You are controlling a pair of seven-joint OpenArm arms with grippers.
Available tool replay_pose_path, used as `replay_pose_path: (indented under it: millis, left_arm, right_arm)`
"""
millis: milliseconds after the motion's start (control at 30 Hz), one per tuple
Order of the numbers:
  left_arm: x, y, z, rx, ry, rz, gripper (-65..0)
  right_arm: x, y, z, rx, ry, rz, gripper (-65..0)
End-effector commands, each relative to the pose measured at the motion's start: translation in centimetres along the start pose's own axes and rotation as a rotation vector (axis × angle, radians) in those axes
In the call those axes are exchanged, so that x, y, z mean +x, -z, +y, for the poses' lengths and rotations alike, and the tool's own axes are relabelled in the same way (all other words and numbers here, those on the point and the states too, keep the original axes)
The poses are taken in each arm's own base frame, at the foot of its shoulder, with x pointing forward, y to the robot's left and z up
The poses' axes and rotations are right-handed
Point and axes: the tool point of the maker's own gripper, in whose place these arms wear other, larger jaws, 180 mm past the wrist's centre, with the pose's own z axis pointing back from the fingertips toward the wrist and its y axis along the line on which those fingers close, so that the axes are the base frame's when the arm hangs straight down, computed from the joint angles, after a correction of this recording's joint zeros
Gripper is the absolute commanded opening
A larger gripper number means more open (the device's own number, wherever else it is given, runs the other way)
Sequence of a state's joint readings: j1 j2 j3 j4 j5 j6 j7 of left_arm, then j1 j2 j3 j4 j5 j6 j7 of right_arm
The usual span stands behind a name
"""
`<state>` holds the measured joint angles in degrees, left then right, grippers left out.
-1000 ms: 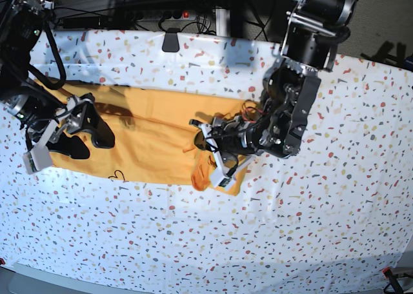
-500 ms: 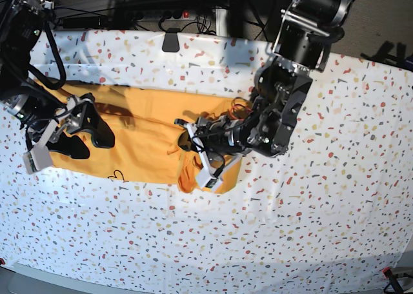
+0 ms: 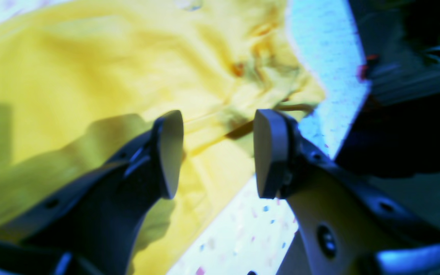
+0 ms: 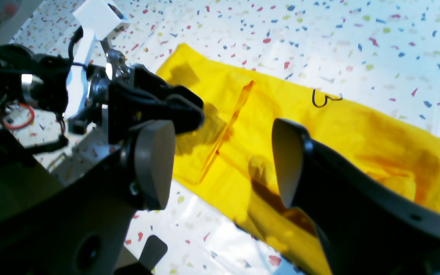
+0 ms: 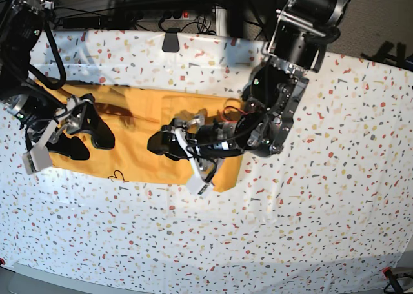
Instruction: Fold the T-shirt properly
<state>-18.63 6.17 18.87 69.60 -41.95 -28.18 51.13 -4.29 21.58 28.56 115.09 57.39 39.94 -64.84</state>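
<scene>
Underneath, a speckled tablecloth (image 5: pixel 310 229) carries the folded T-shirt (image 5: pixel 139 149).

Base view: mounted high, looking steeply down on the speckled table cover (image 5: pixel 310 229), both arms in frame. Left wrist view: set close behind its own fingers (image 3: pixel 168 152), facing down at short range, blurred. Right wrist view: behind its fingers (image 4: pixel 155 164), angled toward 10 o'clock, slightly farther off. All three share the T-shirt (image 5: pixel 139 123) (image 3: pixel 71 72) (image 4: pixel 357 130).
</scene>
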Motion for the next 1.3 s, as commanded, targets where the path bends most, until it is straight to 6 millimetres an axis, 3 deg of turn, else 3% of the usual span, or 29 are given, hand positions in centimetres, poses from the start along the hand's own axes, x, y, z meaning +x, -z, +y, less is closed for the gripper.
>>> replay_pose_path:
  millis: [0,100,233,300,467,600,667,900,1033,1267]
  left_arm:
    - [2.6,0.1,-1.3,-0.04,0.042,-0.059,-35.7]
    - [3.7,-0.1,-1.3,-0.036,0.066,-0.068,-35.7]
    - [5.3,-0.5,-1.2,-0.024,0.113,-0.054,-35.7]
    - [5.6,-0.6,-1.2,-0.02,0.132,-0.024,-35.7]
    - [5.6,-0.7,-1.1,-0.012,0.154,0.024,-35.7]
    - [4.9,-0.8,0.3,0.062,0.2,0.067,-35.4]
    - [4.5,-0.8,1.1,0.102,0.225,0.09,-35.3]
    - [4.4,-0.9,1.6,0.126,0.24,0.104,-35.3]
    - [4.2,-0.9,1.6,0.125,0.237,0.106,-35.3]
    - [4.1,-0.9,1.6,0.124,0.235,0.1,-35.3]
  right_arm:
    - [1.6,-0.4,0.1,0.004,-0.027,-0.054,-25.4]
    - [1.3,-0.4,-1.6,-0.08,-0.063,-0.018,-25.4]
    - [1.9,-1.3,-6.7,-0.277,-0.081,-0.035,-25.4]
    - [1.3,-1.8,-9.4,-0.336,-0.026,-0.025,-25.4]
    - [-3.7,-1.7,-14.9,-0.373,0.168,0.104,-25.4]
    - [-7.0,-2.7,-18.2,-0.402,0.275,0.16,-24.6]
    - [-8.1,-3.5,-19.3,-0.419,0.299,0.191,-18.0]
    - [-7.9,-5.7,-21.4,-0.474,0.276,0.218,-17.9]
    - [-7.3,-5.5,-22.1,-0.498,0.262,0.156,-18.1]
    - [-10.5,-4.6,-23.9,-0.488,0.451,0.153,-19.1]
